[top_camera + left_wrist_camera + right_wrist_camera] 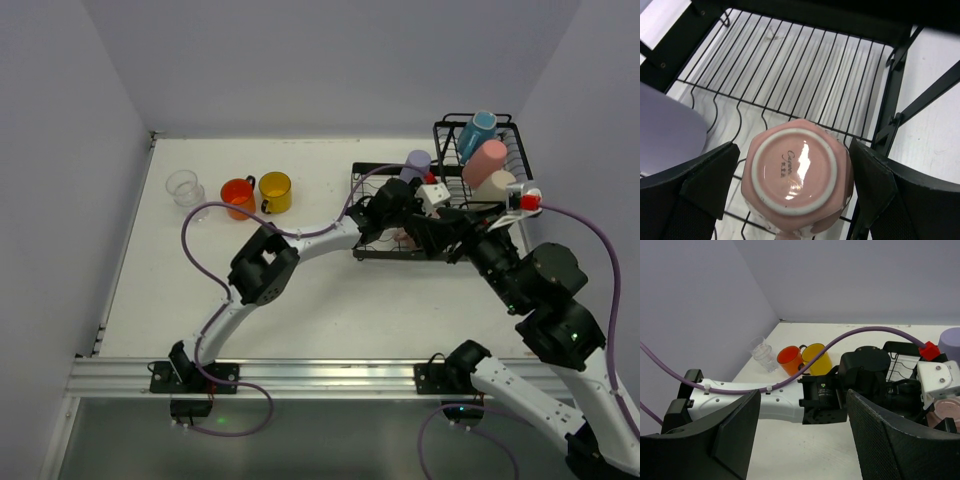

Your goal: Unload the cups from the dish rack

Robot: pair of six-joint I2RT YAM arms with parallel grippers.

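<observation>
The black wire dish rack [372,176] stands at the right. A pale pink mug [795,172] sits upside down on its flat tray section [805,65]. My left gripper [794,150] is open, with one finger on each side of this mug; in the top view the gripper [404,228] is low over the tray. The lavender tumbler [417,163] stands on the tray just beyond. The blue mug [478,130] and salmon-pink tumbler [486,160] are in the raised basket. The clear glass [185,187], orange mug [238,197] and yellow mug [274,191] stand on the table. My right gripper [804,395] is open and empty.
A cream-coloured cup [496,185] sits in the basket below the salmon tumbler. My right gripper [440,240] hovers by the rack's near edge, close to the left wrist. The purple cable [190,245] loops over the table on the left. Walls close in the back and both sides.
</observation>
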